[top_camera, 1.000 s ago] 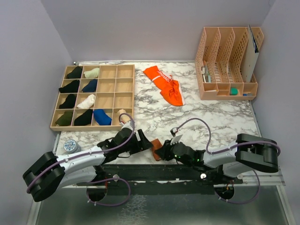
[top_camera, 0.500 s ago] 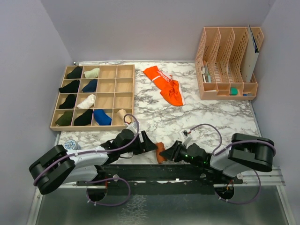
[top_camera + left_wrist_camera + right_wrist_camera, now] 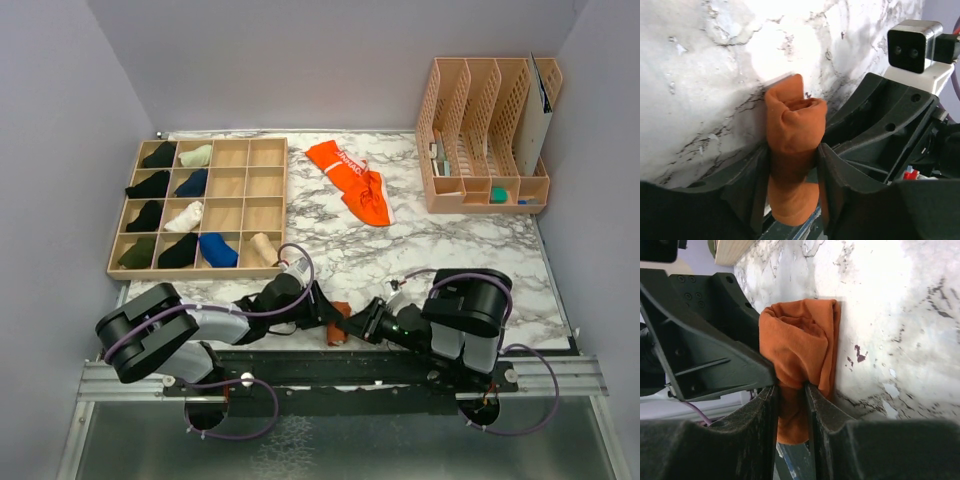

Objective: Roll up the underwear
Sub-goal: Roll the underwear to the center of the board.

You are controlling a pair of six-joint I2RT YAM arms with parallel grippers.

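Roll of rust-brown briefs (image 3: 340, 322) sits at lower centre of the top view, on the near edge of the marble table (image 3: 450, 250). Its long axis points away from the bases, and the near end stops just short of the table's edge. I have the left gripper (image 3: 792, 155) and right gripper (image 3: 790, 390) pinching it from opposite sides, equally near. The orange briefs (image 3: 350, 180) lie upper centre, well apart.

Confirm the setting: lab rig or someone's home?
Most likely a staged lab cell, not a home: plain grey walls box in a marble-pattern table, a metal rail runs along its near edge, and the props are a wooden compartment tray and a desk file organizer.
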